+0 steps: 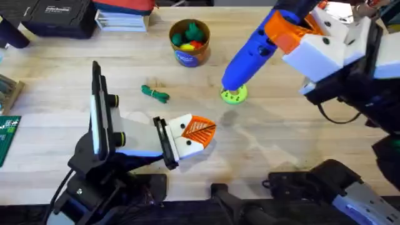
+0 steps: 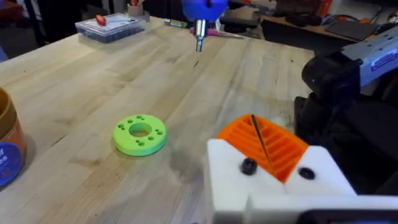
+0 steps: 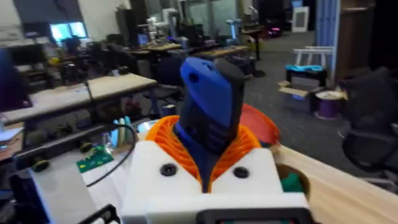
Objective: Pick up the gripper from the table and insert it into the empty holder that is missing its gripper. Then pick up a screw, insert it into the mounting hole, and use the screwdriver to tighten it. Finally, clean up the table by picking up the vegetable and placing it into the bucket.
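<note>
1. Blue pen-shaped electric screwdriver (image 1: 253, 56): upper body hidden behind the right end effector's orange pads in the overhead view; cut off by the top edge in the left wrist view, leaving nose and thin metal bit (image 2: 199, 38).
2. Lime-green disc with holes (image 1: 234, 95): partly covered by the screwdriver's nose from overhead.
3. Golden-brown bucket (image 2: 7, 149): cut by the frame edge in the left wrist view; contents hidden.
4. Left end effector (image 2: 267, 165): white block cut off at the frame's bottom edge.
5. Slender green toy vegetable (image 1: 155, 93): too small to tell detail.
</note>
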